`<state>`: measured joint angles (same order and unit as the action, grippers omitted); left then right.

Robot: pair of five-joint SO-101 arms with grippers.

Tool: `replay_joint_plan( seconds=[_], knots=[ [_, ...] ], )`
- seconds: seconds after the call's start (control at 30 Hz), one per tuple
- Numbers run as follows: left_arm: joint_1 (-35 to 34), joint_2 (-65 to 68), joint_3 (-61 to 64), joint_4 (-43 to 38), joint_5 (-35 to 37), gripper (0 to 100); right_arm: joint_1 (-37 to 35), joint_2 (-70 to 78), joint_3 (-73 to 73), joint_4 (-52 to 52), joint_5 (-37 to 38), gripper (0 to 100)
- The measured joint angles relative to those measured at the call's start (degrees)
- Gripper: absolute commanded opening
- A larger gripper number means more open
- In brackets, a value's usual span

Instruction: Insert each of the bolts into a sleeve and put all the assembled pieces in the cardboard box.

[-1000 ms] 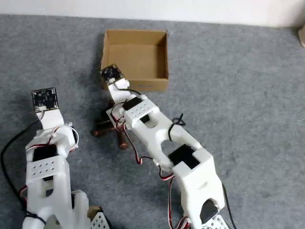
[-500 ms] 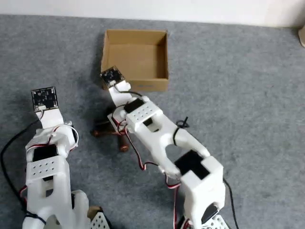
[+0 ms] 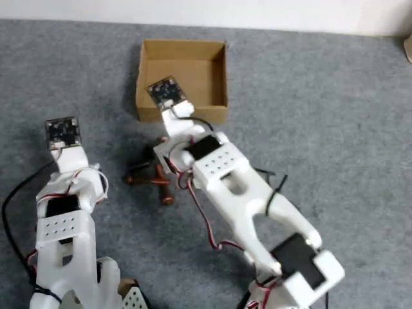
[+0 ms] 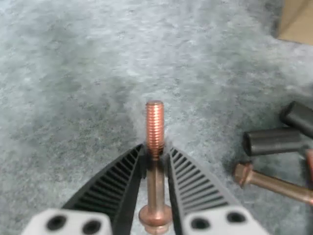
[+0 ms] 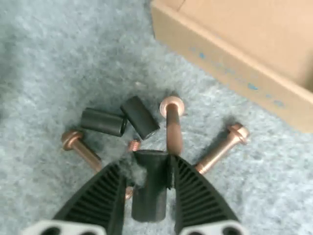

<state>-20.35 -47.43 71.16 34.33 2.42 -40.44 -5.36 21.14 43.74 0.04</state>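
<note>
We see grey carpet [image 3: 335, 129] under both arms, a pale wall [image 3: 257, 9] beyond the cardboard box [image 3: 209, 114]. Just in front of the box, the right gripper [image 5: 146, 164] pinches a black sleeve [image 5: 149, 196] over loose bolts [image 5: 220, 144] and two spare sleeves [image 5: 102, 121]. Farther out from the box's front corner, the left gripper [image 4: 155, 149] is clamped on a copper bolt [image 4: 154, 122], threaded end sticking out past its fingertips.

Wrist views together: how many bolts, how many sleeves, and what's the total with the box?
Copper bolts: 4, one in the left tool, three loose; a further copper tip is too hidden to count.
Black sleeves: 3, one in the right tool, two loose.
Cardboard box: 1.
Total: 8.
</note>
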Motion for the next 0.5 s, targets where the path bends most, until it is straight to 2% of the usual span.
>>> replay_joint_plan(
  seconds=[0.13, 0.23, 0.37, 0.5],
  knots=[
    [3.69, -0.44, -0.79, 0.26, -1.49, 0, 0.0, -6.86, 3.25, 0.0, 0.0, 0.4],
    [6.51, -1.67, -6.68, 7.56, -7.91, 0, 0.09, -13.27, 7.38, 0.0, 0.0, 0.4],
    [10.64, -3.16, -19.16, 20.57, -21.36, 0, 0.26, -23.82, 14.42, 0.0, 0.0, 0.4],
    [13.45, -3.52, -31.12, 31.82, -39.74, 0, 3.52, -35.6, 23.38, 0.09, 0.0, 0.4]
  ],
)
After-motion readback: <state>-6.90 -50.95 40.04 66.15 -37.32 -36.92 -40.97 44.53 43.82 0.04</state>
